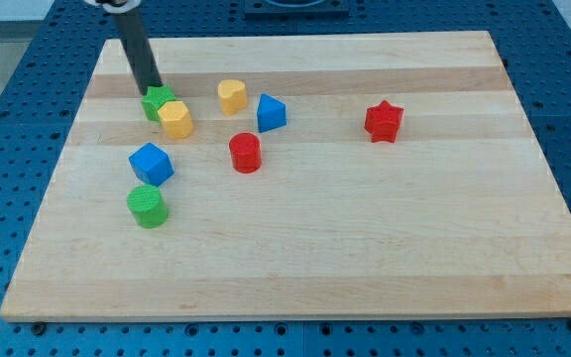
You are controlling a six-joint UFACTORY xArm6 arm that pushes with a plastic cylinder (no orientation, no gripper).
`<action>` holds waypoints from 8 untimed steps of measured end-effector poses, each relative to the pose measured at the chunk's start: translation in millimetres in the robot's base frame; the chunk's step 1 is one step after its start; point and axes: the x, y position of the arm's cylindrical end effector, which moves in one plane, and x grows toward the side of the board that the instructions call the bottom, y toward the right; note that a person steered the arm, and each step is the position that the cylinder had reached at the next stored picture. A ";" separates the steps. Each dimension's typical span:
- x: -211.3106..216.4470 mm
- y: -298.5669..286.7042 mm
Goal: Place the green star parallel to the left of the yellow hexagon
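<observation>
Item: green star [157, 102], touching the yellow hexagon [176, 118] on its upper-left side, near the counter's [365, 248] top-left corner. Rod serves as hand, no jaws to open or close; my tip [153, 89] rests against the star's far edge. Recommended handling: the star sits slightly above the hexagon's line, so a short, slow nudge toward the view's bottom-left should level it without disturbing the hexagon or the blue cube [151, 164] beyond.
</observation>
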 end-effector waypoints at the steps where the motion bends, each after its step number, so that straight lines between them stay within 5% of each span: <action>1: 5.7 -19.6; 5: -37.5 -2.1; 8: -21.6 53.0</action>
